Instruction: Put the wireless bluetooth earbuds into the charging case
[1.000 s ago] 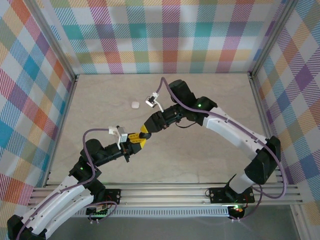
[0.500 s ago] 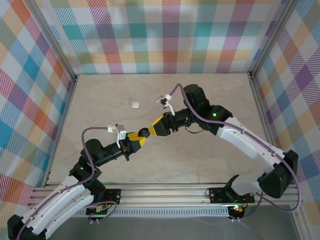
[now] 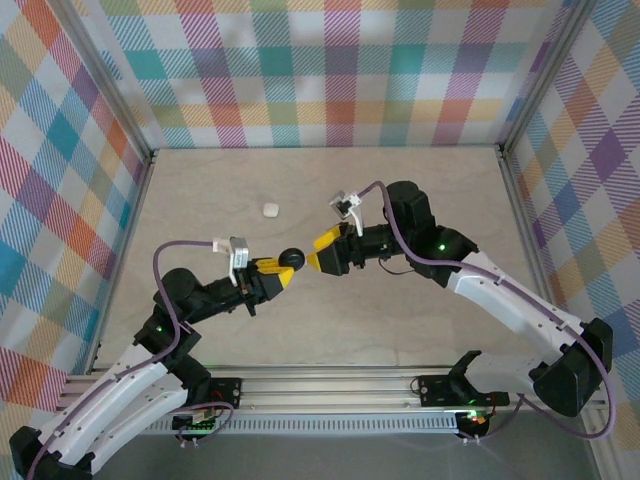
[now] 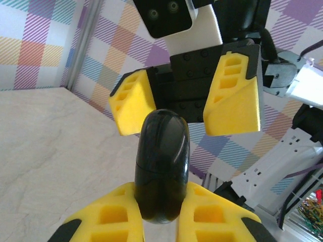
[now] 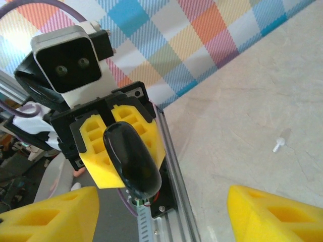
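The charging case [image 4: 162, 161] is a glossy black oval, closed, standing up between my left gripper's [image 4: 160, 204] yellow fingers, which are shut on its lower half. In the top view the case [image 3: 292, 261] hangs above the table's middle, with my left gripper [image 3: 274, 270] to the left of it. My right gripper [image 3: 319, 252] faces the case from the right, open and a short way clear of it; its wide-apart fingers [image 5: 272, 212] frame the case [image 5: 132, 159]. One white stemmed earbud [image 5: 279, 145] lies on the table, seen as a small white speck [image 3: 269, 210] to the back left.
Plaid walls enclose the beige table [image 3: 420, 320] on three sides. An aluminium rail [image 3: 330, 385] runs along the near edge by the arm bases. Purple cables loop over both arms.
My right gripper has opened and drawn back to the right, away from the case. The left gripper has carried the case slightly up.
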